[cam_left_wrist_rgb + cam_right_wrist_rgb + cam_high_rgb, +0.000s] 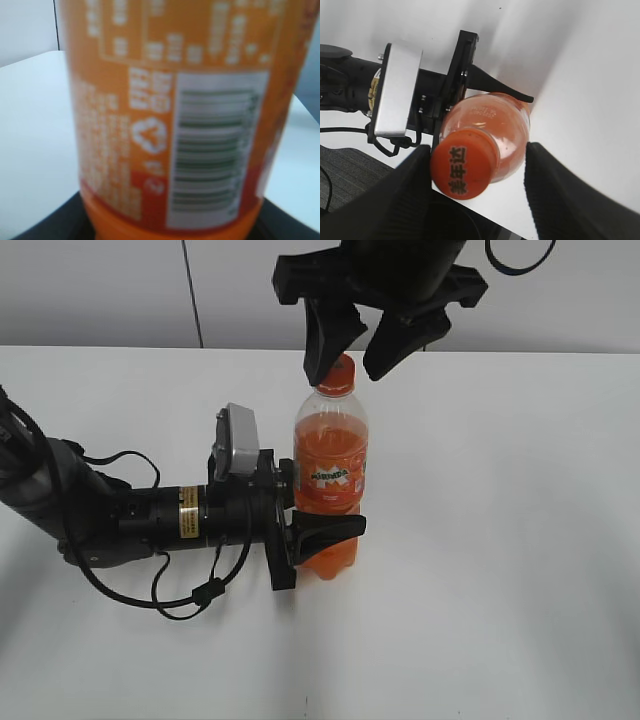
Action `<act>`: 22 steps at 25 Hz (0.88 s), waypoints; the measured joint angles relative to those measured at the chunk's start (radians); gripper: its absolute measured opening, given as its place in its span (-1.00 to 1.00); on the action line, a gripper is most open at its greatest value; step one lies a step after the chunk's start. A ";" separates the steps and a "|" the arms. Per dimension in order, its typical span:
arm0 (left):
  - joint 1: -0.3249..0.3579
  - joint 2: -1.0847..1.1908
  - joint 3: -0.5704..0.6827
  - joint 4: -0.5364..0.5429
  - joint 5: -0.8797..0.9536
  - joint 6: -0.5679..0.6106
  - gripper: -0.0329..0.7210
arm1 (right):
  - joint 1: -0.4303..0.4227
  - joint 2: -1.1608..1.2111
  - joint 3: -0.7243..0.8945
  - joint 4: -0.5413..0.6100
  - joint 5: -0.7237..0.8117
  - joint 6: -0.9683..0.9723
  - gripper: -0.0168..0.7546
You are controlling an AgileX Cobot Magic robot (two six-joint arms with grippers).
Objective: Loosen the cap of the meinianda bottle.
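The meinianda bottle (330, 475) stands upright on the white table, full of orange drink, with an orange label. Its orange cap (340, 369) is on the neck and shows dark characters on top in the right wrist view (464, 170). My left gripper (325, 525) is shut on the bottle's lower body from the left; the label fills the left wrist view (170, 125). My right gripper (352, 355) hangs above, open, its fingers either side of the cap; the left finger touches the cap, the right finger (560, 195) stands apart.
The white table (500, 540) spreads around the bottle. The left arm with its cables (110, 515) lies along the table at the left. A grey wall (100, 290) is behind.
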 joint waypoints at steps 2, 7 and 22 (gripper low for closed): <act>0.000 0.000 0.000 0.000 0.000 0.000 0.10 | 0.000 0.001 0.000 0.001 0.000 -0.001 0.18; 0.000 0.000 0.000 0.000 0.000 0.000 0.10 | 0.000 0.001 -0.015 0.001 0.000 -0.010 0.18; 0.000 0.000 0.000 0.000 0.000 0.000 0.10 | 0.000 0.003 -0.017 0.004 0.000 -0.026 0.05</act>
